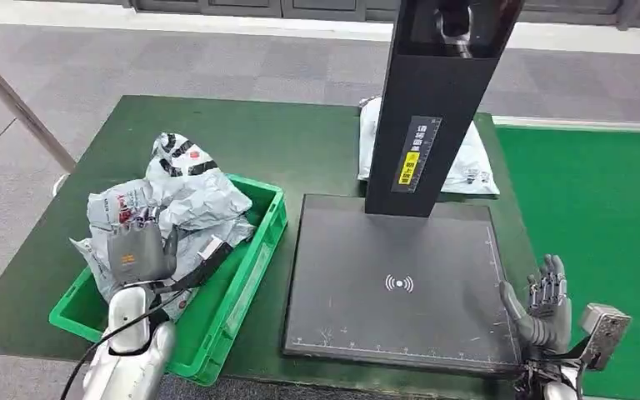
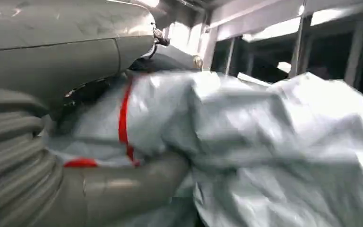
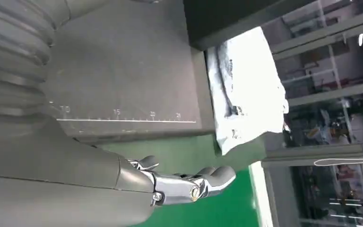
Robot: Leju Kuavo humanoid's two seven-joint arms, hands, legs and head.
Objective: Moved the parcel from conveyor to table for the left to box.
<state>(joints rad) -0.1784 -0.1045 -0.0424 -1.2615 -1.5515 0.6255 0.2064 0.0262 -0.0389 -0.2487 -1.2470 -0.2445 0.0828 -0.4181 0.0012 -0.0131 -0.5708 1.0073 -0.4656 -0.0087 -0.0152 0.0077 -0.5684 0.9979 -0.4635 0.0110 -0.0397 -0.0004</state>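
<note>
My left hand (image 1: pixel 137 250) is over the green bin (image 1: pixel 258 250) at the table's left, among several crumpled grey parcels (image 1: pixel 192 196). In the left wrist view a grey parcel with red stripes (image 2: pixel 246 142) lies deep between the thumb (image 2: pixel 123 191) and the fingers (image 2: pixel 75 33), so the hand holds it. Another white-grey parcel (image 1: pixel 471 162) lies flat on the green table behind the scanner post; it also appears in the right wrist view (image 3: pixel 248 90). My right hand (image 1: pixel 542 304) stands open by the scanner plate's right front corner, holding nothing.
A black scanner plate (image 1: pixel 396 283) with a tall black post (image 1: pixel 433 100) takes up the table's middle. The green conveyor surface (image 1: pixel 600 217) runs along the right. A slanted pole (image 1: pixel 17 104) stands at the far left.
</note>
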